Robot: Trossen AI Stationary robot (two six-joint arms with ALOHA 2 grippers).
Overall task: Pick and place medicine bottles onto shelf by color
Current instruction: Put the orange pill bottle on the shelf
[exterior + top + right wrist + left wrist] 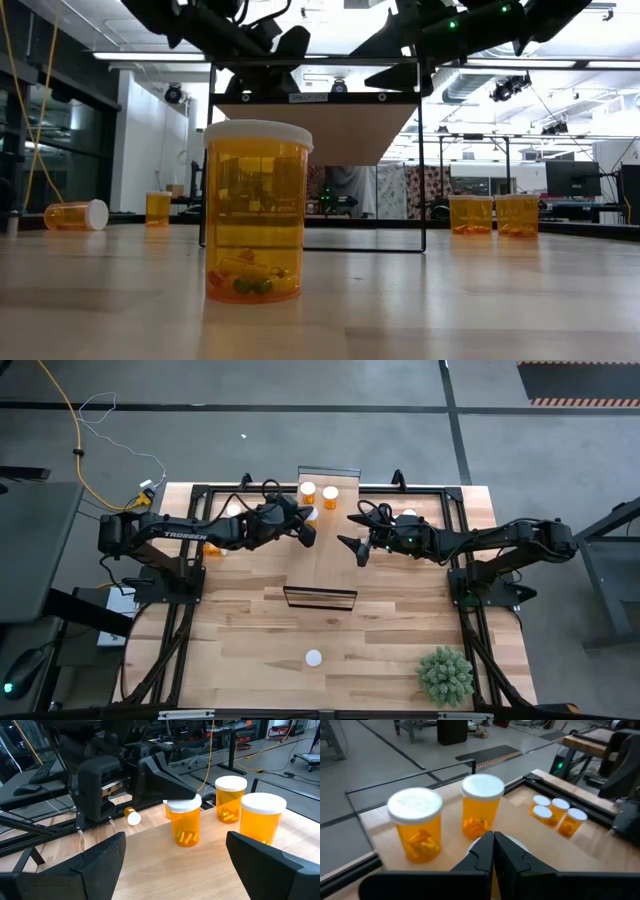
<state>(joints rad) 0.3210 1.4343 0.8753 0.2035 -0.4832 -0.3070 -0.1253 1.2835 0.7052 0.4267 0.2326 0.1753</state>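
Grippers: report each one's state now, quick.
Left gripper: closed, holding nothing, over the shelf beside a medicine bottle.
Right gripper: open, empty, over the shelf.

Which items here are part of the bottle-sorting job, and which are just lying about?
Job:
- pill bottles, three standing on the shelf
- shelf
- bottle lying on its side
- left gripper, right gripper

Lying about:
- green plant
- white disc
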